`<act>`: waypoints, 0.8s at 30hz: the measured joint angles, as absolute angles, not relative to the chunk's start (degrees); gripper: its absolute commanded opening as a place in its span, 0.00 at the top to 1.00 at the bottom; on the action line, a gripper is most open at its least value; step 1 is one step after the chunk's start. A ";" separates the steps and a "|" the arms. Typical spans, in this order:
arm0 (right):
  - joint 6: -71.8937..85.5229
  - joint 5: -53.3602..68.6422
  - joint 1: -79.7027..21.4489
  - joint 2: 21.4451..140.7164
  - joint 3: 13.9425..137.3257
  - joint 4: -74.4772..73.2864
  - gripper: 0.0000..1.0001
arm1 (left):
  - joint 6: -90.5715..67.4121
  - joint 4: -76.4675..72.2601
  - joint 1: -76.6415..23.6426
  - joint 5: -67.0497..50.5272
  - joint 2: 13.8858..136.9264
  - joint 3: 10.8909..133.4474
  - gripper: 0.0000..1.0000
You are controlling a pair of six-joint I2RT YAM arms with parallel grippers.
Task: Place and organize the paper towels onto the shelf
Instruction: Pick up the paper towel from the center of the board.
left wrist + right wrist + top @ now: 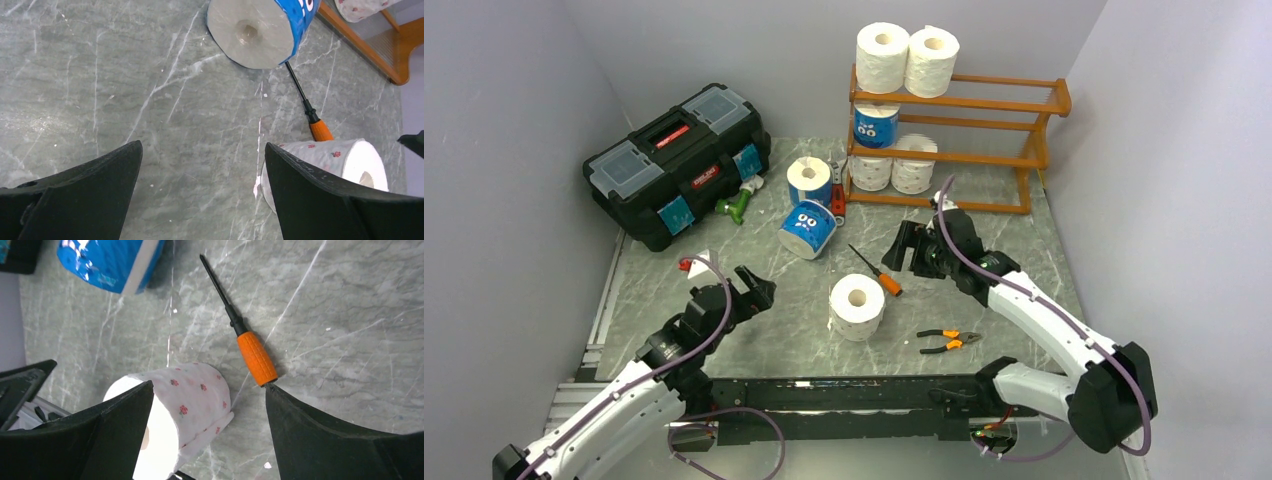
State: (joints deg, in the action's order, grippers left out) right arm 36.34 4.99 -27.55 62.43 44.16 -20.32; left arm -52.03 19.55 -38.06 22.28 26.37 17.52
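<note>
Black toolbox [679, 165] sits at the far-left corner of the worktop [1034, 245], with a green tool [736, 205] just beside its right end. Left gripper [759, 288] hangs over the near-left area, jaws spread wide, nothing between them.

Three paper towels are on the worktop:
- One blue roll [809, 180] stands upright toward the back, centre.
- A second blue roll [807, 230] lies tipped on its side just in front of it.
- One white roll [857, 305] stands upright, centre, nearer the front edge.

Screwdriver [876, 272] lies between the tipped roll and the white one, tip at the blue wrapper's edge, orange handle just beside the white roll. Pliers [949, 342] lie right of the white roll, near the front edge. Right gripper [912, 248] hovers just right of the screwdriver, jaws spread, empty.

Shelf [984, 105] stands along the back edge, right of centre. All its rolls sit at its left end:
- top pair [882, 55], white
- middle-tier roll [876, 125], blue
- bottom pair [913, 165], white

A small red item [837, 200] sits at the shelf's left foot, between it and the upright blue roll; can't tell what it is.
</note>
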 measured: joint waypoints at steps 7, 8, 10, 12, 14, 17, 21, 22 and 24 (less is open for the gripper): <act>36.14 4.62 -31.29 63.81 44.16 -20.62 0.19 | -52.27 18.28 -38.06 21.87 28.47 17.52 0.02; 36.14 4.67 -31.68 63.81 44.16 -20.53 0.19 | -52.25 18.24 -38.06 21.78 28.80 17.52 0.03; 36.10 4.71 -32.69 63.81 44.21 -20.49 0.20 | -52.27 18.22 -38.06 21.47 29.19 17.52 0.02; 35.92 4.62 -33.85 64.10 44.42 -20.58 0.21 | -52.25 18.13 -38.00 21.02 29.50 17.52 0.03; 35.62 4.45 -35.05 64.69 45.10 -21.06 0.21 | -52.25 17.96 -38.00 20.84 29.63 17.52 0.03; 34.94 3.97 -36.73 65.76 46.26 -22.02 0.23 | -52.27 17.63 -37.95 20.69 29.91 17.52 0.03; 34.46 3.81 -38.65 67.18 46.83 -22.96 0.25 | -52.49 17.12 -37.95 20.03 30.76 17.52 0.04; 34.39 3.70 -39.07 67.64 46.92 -23.16 0.25 | -52.71 17.12 -37.95 19.77 31.07 17.52 0.04; 34.15 3.49 -39.88 68.58 47.11 -23.64 0.25 | -52.93 17.17 -37.95 19.31 31.62 17.52 0.04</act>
State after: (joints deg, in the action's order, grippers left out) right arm 34.15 3.49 -39.88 68.58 47.11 -23.64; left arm -52.93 17.17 -37.95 19.31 31.62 17.52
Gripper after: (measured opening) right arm 0.756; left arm 0.966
